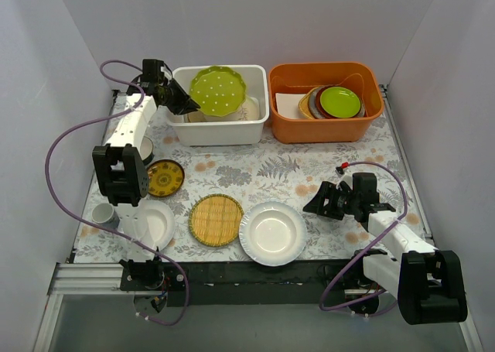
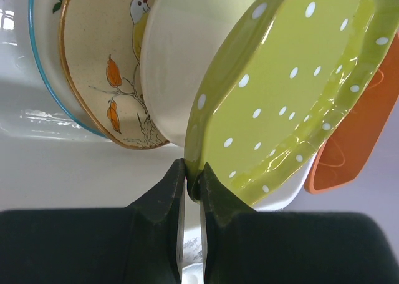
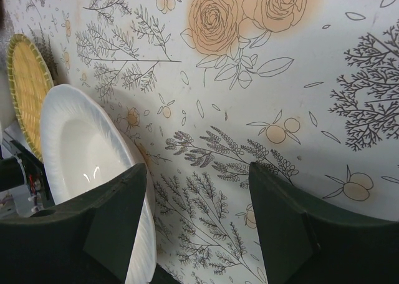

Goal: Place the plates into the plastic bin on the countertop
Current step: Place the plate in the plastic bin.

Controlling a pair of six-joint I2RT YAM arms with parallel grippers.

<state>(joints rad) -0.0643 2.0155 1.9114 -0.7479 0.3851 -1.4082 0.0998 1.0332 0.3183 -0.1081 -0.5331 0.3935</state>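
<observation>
Ceramic fills the left wrist view: the green dotted round plate (image 2: 293, 90) stands steeply tilted, and the left pincer (image 2: 192, 179) is closed tight on its lower rim, one finger on each face. Seen from above, this plate sits within the outline of the white rectangular plastic bin (image 1: 220, 135) at the back left of the flower-print cloth surface (image 1: 309, 162). Its face leans toward the plates already standing there, a plain white round plate (image 2: 181, 53) and a beige bird-and-branch plate (image 2: 106, 78). Whether the green rim touches the white one cannot be told.

The relation that matters is vertical. The held plate rises up and away from the pincer, with the bin floor below it, so letting go would probably leave it resting against its neighbours.

The right pincer (image 3: 198, 196) hangs wide open and empty just above the cloth. The white deep round plate (image 1: 272, 233) lies flat just to its left, with the woven bamboo round plate (image 1: 216, 220) beyond. The right arm is the nearer one for the white deep plate.
</observation>
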